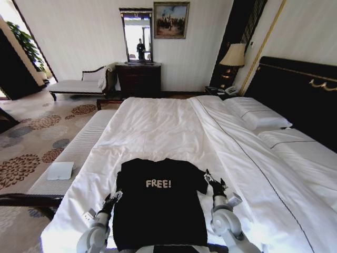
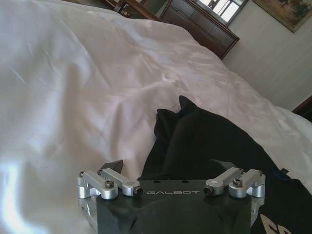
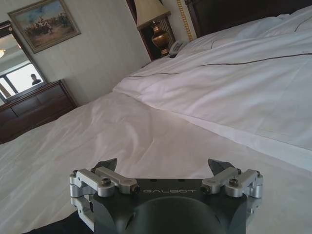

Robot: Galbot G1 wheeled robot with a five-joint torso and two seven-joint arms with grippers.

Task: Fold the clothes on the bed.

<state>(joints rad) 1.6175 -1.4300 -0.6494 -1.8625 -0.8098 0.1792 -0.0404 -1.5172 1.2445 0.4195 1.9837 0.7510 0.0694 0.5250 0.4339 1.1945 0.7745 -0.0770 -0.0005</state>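
Observation:
The clothes, one black T-shirt (image 1: 158, 211) with pale "FREE!" lettering, lie flat and face up on the near end of the bed (image 1: 158, 126), hem towards me. My left gripper (image 1: 112, 198) sits at the shirt's left edge, open, low over the black fabric (image 2: 204, 141) and the white duvet (image 2: 73, 97). Open as well, my right gripper (image 1: 214, 182) stands just beside the shirt's right sleeve (image 1: 201, 179). In the right wrist view the right gripper (image 3: 163, 166) holds nothing and hovers over white duvet, with a sliver of the shirt (image 3: 51, 227) to its left.
Pillows (image 1: 258, 113) and the dark headboard (image 1: 300, 89) lie to the right. A long pale bench (image 1: 79, 147) with a white flat item (image 1: 59, 170) runs along the bed's left side. A dresser (image 1: 138, 79), chaise (image 1: 79, 84) and lamp (image 1: 234, 55) stand at the far wall.

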